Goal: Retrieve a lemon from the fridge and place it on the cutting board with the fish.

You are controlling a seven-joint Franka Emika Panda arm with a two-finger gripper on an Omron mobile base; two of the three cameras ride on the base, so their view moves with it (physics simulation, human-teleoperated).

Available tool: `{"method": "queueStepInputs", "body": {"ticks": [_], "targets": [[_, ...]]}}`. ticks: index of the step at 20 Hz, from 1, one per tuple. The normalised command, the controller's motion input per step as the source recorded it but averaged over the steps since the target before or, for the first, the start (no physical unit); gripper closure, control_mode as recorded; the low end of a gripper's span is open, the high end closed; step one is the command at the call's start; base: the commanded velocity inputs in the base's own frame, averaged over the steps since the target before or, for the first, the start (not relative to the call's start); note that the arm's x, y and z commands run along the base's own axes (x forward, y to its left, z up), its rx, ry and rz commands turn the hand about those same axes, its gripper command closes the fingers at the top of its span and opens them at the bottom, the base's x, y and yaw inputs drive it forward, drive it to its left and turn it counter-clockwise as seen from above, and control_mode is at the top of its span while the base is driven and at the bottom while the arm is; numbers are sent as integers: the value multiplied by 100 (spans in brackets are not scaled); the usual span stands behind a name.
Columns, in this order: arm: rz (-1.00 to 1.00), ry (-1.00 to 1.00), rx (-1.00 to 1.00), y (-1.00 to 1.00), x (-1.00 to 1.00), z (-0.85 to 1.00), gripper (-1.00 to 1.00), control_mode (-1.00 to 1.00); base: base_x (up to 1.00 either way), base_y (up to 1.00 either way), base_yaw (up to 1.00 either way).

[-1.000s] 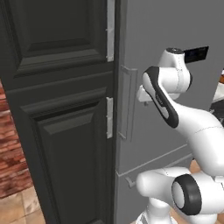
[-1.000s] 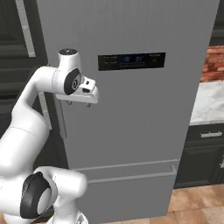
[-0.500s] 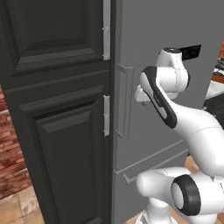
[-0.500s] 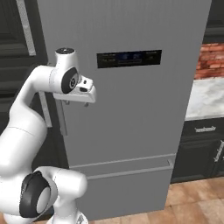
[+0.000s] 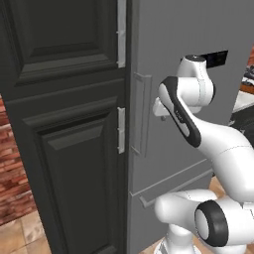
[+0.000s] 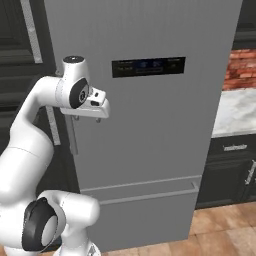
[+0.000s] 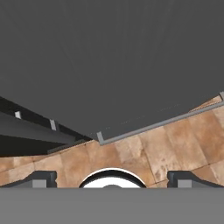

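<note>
The fridge (image 6: 150, 130) stands shut, a tall matte-grey front with a dark display strip (image 6: 148, 66) and a long vertical handle (image 5: 141, 114) on its left edge. My gripper (image 6: 88, 120) hangs open and empty in front of the door, close to that handle, fingers pointing down. In the hand view its fingertips (image 7: 41, 178) stand wide apart over the fridge front (image 7: 113, 65) and the tiled floor (image 7: 144, 153). The left base view shows the hand (image 5: 159, 110) partly behind my forearm. The lemon is hidden and the cutting board is out of view.
Black panelled cabinets (image 5: 64, 124) with silver handles adjoin the fridge's left side. To its right are a white marble counter (image 6: 235, 112) over dark cabinets (image 6: 230, 170) and a brick wall (image 6: 242, 67). The fridge's lower drawer has a horizontal bar handle (image 6: 145, 192).
Both base views have shifted, so the base has moved: the fridge sits further left in the right view and more counter shows. The arm keeps its pose, jaws still open.
</note>
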Motion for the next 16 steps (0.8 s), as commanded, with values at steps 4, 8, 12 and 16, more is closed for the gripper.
{"method": "queueStepInputs", "body": {"ticks": [4, 8, 12, 16], "targets": [[0, 0, 0, 0, 0, 0, -100, 100, -16, 21, 0], [0, 0, 0, 0, 0, 0, -100, 100, -52, 15, 0], [0, 0, 0, 0, 0, 0, -100, 100, -46, 14, 0], [0, 0, 0, 0, 0, 0, -100, 100, -19, 28, 0]]}}
